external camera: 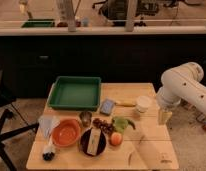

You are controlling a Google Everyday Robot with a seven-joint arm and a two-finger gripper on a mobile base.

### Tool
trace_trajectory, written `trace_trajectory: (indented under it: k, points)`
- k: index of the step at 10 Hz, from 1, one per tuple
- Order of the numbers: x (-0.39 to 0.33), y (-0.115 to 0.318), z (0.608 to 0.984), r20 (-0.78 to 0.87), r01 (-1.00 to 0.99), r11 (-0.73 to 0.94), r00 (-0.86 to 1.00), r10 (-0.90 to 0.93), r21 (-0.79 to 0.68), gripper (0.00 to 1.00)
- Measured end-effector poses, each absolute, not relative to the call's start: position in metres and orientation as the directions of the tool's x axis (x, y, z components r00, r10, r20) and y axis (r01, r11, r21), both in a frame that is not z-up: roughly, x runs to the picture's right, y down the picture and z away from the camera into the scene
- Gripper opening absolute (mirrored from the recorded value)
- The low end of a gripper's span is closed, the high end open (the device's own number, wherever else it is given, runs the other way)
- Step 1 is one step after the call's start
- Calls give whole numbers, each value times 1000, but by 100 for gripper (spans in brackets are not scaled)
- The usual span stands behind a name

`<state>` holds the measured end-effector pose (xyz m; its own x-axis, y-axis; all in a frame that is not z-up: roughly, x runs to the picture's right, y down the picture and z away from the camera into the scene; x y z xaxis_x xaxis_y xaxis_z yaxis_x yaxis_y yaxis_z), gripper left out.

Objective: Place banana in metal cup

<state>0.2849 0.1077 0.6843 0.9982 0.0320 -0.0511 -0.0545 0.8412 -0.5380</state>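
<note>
Arm: cut off at right picture edge.
End effector: below Arm, at Worktop right edge.
Banana: ends too small to tell.
Metal cup: interior indiscernible.

banana: slim, pale yellow, lying flat, touching blue pad.
metal cup: small, grey, upright, beside orange bowl.
gripper: at table right edge.

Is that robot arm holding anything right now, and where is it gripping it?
Nothing: the gripper hangs at the right edge of the table; the banana lies on it.
</note>
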Motion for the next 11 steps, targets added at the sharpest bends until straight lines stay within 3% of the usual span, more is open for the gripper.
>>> trace_trajectory:
  k: [11]
  points:
    - [243, 88, 729, 37, 163, 853, 985, -167, -495, 80]
